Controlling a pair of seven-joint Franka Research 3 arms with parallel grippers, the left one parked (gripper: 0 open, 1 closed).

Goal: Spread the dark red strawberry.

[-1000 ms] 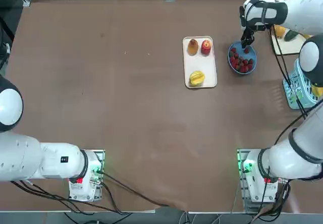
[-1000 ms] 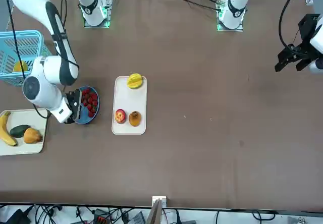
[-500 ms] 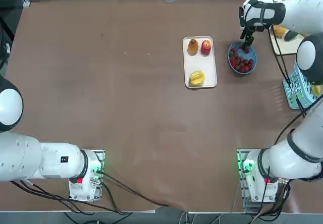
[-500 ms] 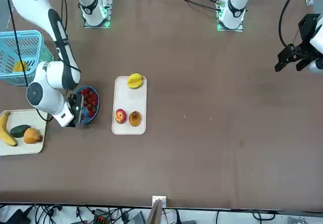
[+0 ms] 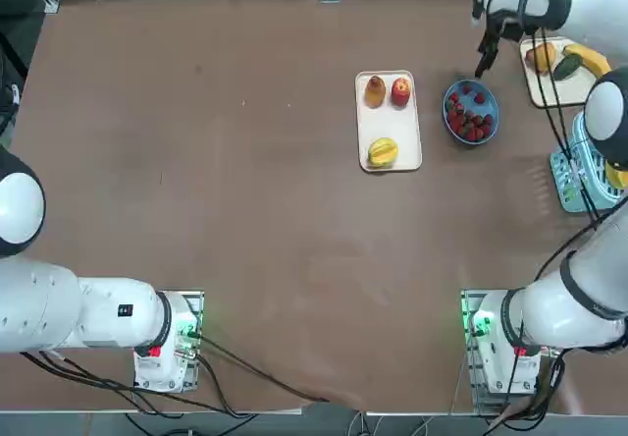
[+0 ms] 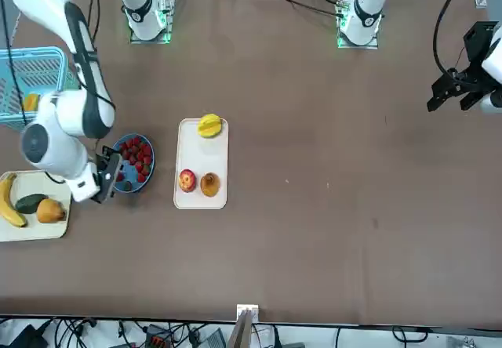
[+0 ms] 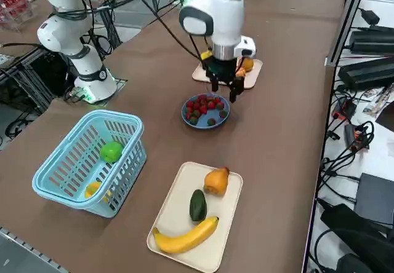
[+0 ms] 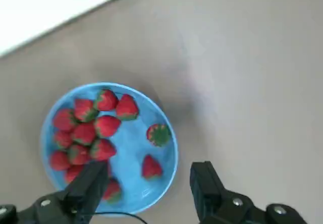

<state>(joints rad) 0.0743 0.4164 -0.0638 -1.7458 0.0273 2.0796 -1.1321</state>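
Open, empty tool [image 8: 149,183] above bowl [image 8: 166,156]; strawberry [image 8: 159,134] seemingly calyx-up.

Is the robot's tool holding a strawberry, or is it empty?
Empty and open. In the wrist view the right tool has a clear gap between its fingers, and every strawberry sits below in the blue bowl.

Right claw [image 8: 146,188] lifted off strawberry bowl [image 8: 166,133], empty.

We see the bench [image 5: 196,161] from overhead, from across it, and diagonally from its right; our wrist camera looks down closely. All four share the blue bowl [image 8: 166,133].
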